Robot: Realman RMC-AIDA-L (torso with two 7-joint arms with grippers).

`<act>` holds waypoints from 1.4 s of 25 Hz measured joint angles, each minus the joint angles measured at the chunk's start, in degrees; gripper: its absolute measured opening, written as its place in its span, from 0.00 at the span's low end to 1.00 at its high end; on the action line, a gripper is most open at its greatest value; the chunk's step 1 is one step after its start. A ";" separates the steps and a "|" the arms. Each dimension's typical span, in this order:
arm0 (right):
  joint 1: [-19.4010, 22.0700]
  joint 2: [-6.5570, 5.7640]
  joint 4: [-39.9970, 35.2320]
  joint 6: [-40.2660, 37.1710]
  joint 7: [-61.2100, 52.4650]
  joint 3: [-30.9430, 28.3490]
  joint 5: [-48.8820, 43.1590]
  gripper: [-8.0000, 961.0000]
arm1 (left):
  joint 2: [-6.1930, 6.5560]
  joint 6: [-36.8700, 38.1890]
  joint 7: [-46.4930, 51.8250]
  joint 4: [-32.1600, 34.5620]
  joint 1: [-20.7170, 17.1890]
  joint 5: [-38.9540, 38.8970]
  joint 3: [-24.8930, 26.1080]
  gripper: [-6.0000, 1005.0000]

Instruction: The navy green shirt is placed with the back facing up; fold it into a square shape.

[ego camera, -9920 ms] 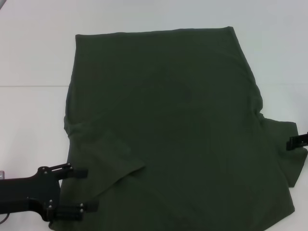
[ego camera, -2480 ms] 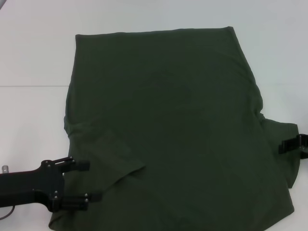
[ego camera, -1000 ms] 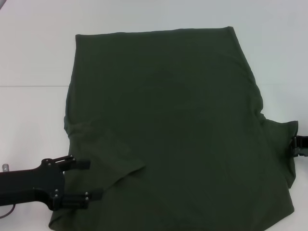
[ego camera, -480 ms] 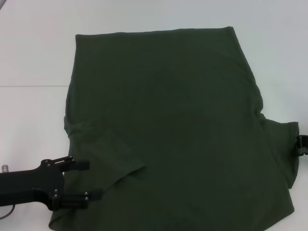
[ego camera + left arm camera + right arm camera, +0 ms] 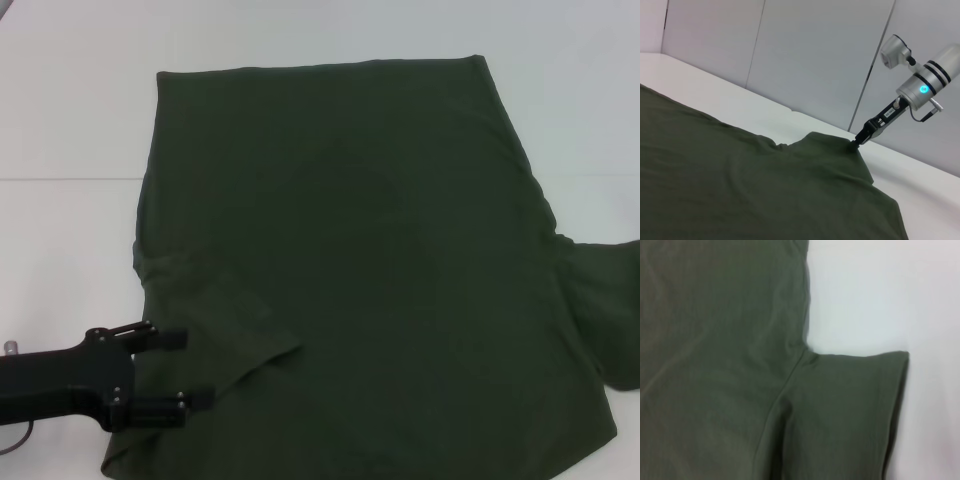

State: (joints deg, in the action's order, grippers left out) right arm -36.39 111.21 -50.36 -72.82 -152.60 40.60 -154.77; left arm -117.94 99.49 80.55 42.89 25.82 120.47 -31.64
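The right pincer (image 5: 858,141) now grips the navy green shirt (image 5: 350,270) by its right sleeve, raised off the white worktop (image 5: 70,110), starting that fold; the left pincer (image 5: 185,369) waits unclenched beside the left sleeve.

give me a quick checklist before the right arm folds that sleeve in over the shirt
1. Right gripper has the right sleeve: ok, the left wrist view shows its tip pinching the cloth into a raised peak.
2. Sleeve off the table: ok, it is tented up at the pinch.
3. Left sleeve already folded in: ok, its flap lies on the navy green shirt.
4. Left gripper out of the fold path: ok, it sits at the shirt's near left edge, fingers spread.
5. Shirt body flat: ok, only slight wrinkles near the right armpit.
6. Pinch holds one layer only: cannot tell.
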 joint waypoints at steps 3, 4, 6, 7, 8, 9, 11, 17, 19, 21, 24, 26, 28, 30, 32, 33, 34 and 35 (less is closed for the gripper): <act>0.24 -0.24 -1.19 -1.37 1.23 -2.26 -0.30 0.04 | 0.00 0.21 0.02 -0.05 -0.20 -0.06 0.27 0.93; 0.34 -0.30 -1.69 -1.67 1.43 -2.78 -0.30 0.04 | 0.00 0.24 0.02 -0.08 -0.26 -0.07 0.45 0.93; 0.49 -0.46 -3.10 -2.38 2.05 -3.87 -0.10 0.04 | 0.00 0.29 0.04 -0.09 -0.35 -0.07 0.67 0.93; 0.42 -0.49 -3.44 -2.64 2.19 -4.06 0.00 0.04 | 0.00 0.31 0.04 -0.09 -0.39 -0.07 0.76 0.93; 0.42 -0.49 -3.44 -2.64 2.19 -4.06 0.00 0.04 | 0.00 0.33 0.04 -0.09 -0.45 -0.07 0.92 0.93; 0.25 -0.54 -3.83 -2.86 2.28 -4.20 0.07 0.04 | 0.00 0.34 0.04 -0.09 -0.50 -0.07 1.04 0.93; -0.23 -0.59 -4.85 -3.42 2.33 -4.26 0.13 0.04 | 0.00 0.35 0.04 -0.09 -0.64 -0.07 1.28 0.93; -1.40 -0.55 -6.97 -4.46 2.35 -4.37 0.18 0.04 | 0.00 0.44 0.04 -0.09 -0.97 -0.06 1.32 0.93; -1.80 -0.58 -7.42 -4.54 2.35 -4.56 0.17 0.04 | 0.00 0.45 0.04 -0.09 -0.97 -0.07 1.32 0.93; -2.35 -0.58 -7.60 -4.69 2.35 -4.65 0.17 0.04 | 0.01 0.44 0.08 -0.09 -0.97 -0.06 1.32 0.93; -3.33 -0.40 -7.84 -4.77 2.36 -4.53 0.00 0.04 | 0.09 0.44 0.12 -0.09 -0.96 -0.06 1.31 0.93; -3.99 -0.29 -8.28 -4.79 2.36 -4.52 -0.08 0.04 | 0.14 0.45 0.13 -0.09 -0.96 -0.06 1.31 0.93; -4.54 -0.23 -8.61 -4.79 2.37 -4.52 -0.05 0.04 | 0.15 0.44 0.13 -0.09 -0.95 -0.06 1.31 0.93; -5.23 -0.14 -8.85 -4.84 2.38 -4.35 -0.02 0.04 | 0.17 0.44 0.13 -0.09 -0.95 -0.06 1.31 0.93; -5.95 0.06 -8.88 -5.02 2.39 -3.85 -0.09 0.04 | 0.17 0.44 0.13 -0.09 -0.95 -0.06 1.32 0.93; -6.37 0.23 -8.87 -5.26 2.39 -3.42 -0.14 0.04 | 0.16 0.44 0.13 -0.09 -0.95 -0.06 1.31 0.93; -6.73 0.38 -8.84 -5.44 2.40 -2.90 -0.15 0.04 | 0.15 0.44 0.14 -0.09 -0.95 -0.06 1.31 0.93; -7.10 0.57 -8.76 -5.64 2.40 -2.29 -0.14 0.04 | 0.12 0.44 0.13 -0.09 -0.95 -0.06 1.31 0.93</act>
State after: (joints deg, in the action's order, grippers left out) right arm -43.49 111.78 -59.12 -78.46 -150.21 38.31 -154.91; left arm -117.82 99.93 80.69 42.80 24.87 120.41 -30.33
